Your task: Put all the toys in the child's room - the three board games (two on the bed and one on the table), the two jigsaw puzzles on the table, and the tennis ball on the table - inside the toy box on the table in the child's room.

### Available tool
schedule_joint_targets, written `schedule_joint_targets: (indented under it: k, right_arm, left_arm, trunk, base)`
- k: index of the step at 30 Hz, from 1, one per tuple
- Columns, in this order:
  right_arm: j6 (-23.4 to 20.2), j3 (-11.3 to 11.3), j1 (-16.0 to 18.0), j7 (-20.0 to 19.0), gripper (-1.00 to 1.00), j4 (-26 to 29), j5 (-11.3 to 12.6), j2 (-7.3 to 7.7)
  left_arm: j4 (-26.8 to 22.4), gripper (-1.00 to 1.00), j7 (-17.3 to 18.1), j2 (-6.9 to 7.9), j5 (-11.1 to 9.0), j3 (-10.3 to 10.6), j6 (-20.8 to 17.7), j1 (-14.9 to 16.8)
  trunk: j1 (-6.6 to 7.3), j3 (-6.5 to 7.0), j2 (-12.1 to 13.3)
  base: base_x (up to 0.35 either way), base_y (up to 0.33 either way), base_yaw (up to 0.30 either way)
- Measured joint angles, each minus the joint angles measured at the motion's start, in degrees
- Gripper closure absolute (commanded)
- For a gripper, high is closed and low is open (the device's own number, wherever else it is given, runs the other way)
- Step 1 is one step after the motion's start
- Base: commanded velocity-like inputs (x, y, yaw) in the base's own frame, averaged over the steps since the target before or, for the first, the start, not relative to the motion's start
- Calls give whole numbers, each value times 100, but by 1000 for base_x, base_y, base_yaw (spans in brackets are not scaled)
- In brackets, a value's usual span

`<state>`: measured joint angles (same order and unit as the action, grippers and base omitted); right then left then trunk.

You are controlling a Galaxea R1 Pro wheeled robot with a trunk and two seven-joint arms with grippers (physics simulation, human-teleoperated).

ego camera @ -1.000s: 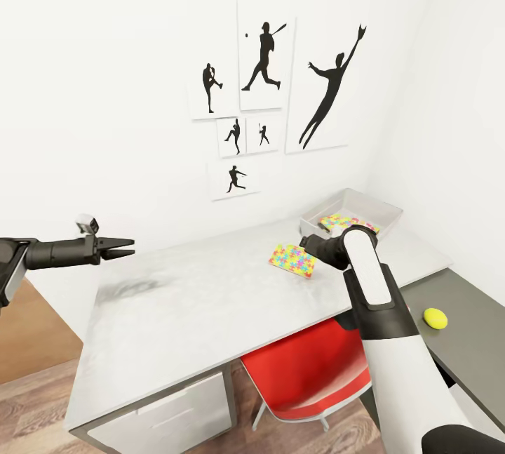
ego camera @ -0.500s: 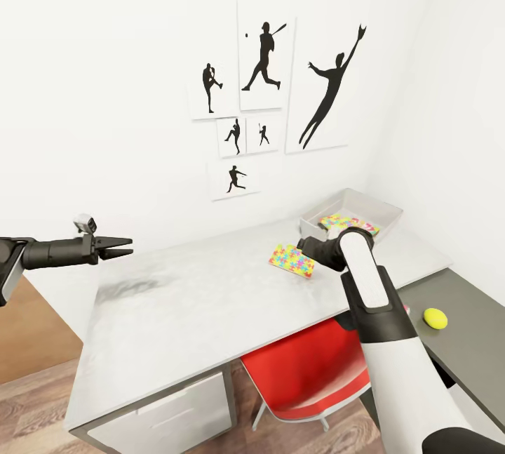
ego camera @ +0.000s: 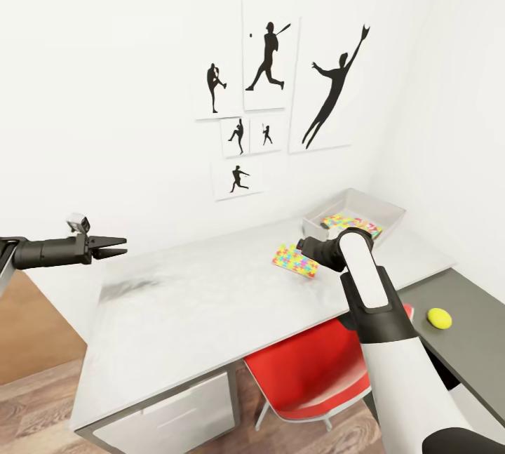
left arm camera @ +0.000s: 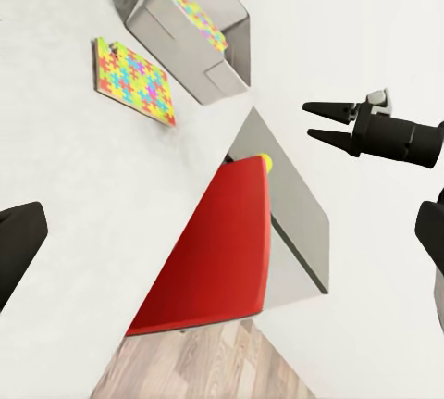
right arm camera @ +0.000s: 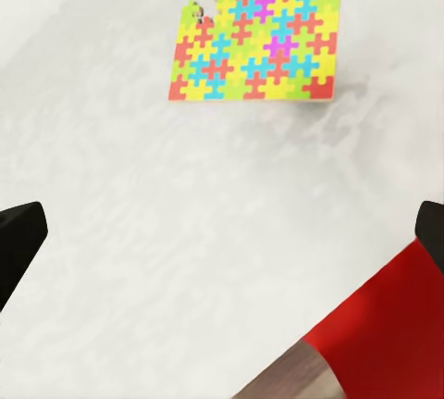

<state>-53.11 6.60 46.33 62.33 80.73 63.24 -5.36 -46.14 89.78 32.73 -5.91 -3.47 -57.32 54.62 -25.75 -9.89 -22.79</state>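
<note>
Your right gripper (ego camera: 306,244) hangs over the pale table top (ego camera: 210,299) just short of a jigsaw puzzle (ego camera: 295,260), its forearm hiding the fingers in the head view; in the right wrist view the two dark fingertips (right arm camera: 20,237) stand wide apart at the frame's edges, so the jaws are spread and empty, with the puzzle (right arm camera: 257,38) lying flat on the table (right arm camera: 185,232) ahead of them; your left gripper (ego camera: 112,246) is held out beyond the table's left end, its two pointed fingers spread wide apart and holding nothing, seen likewise in the left wrist view (left arm camera: 331,128); nearest you, a red chair (ego camera: 308,370) is tucked under the desk; on the lower dark grey section (ego camera: 470,349) to the right rests the tennis ball (ego camera: 439,318); farther back, near the corner of the walls, stands the toy box (ego camera: 382,210), a second jigsaw puzzle (ego camera: 347,223) already lying inside it; on the white wall behind hang black baseball silhouette pictures (ego camera: 270,96).
</note>
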Motion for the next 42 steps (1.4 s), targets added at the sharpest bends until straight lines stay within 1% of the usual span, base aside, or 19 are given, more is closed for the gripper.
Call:
schedule_joint_targets:
  k: [14, 18, 27, 33, 42]
  right_arm:
    - [9, -6, 2, 0, -100, -1, -9, 1]
    - [123, -10, 20, 8, -100, -28, -7, 1]
    - [241, -11, 50, 25, -100, -60, 1, 0]
    - [251, -11, 53, 27, -100, -59, 0, 0]
    - [251, -3, 53, 38, -100, -45, -3, 0]
  left_arm:
    - [-17, -100, 1, 10, -3, 0, 0, 1]
    - [-19, -100, 1, 14, -4, 0, 0, 1]
    - [-30, -100, 0, 84, -8, -7, 0, 1]
    - [-110, -100, 0, 82, -14, -1, 0, 0]
    - [-139, -100, 0, 82, -16, 0, 0, 0]
  trunk:
    - [0, -2, 0]
    - [0, -24, 0]
    - [0, -93, 0]
    - [1, -112, 0]
    - [0, -115, 0]
  base:
    - [8, 160, -5]
    - [46, 108, -104]
    - [6, 13, -128]
    - [46, -4, -32]
    - [98, -94, -3]
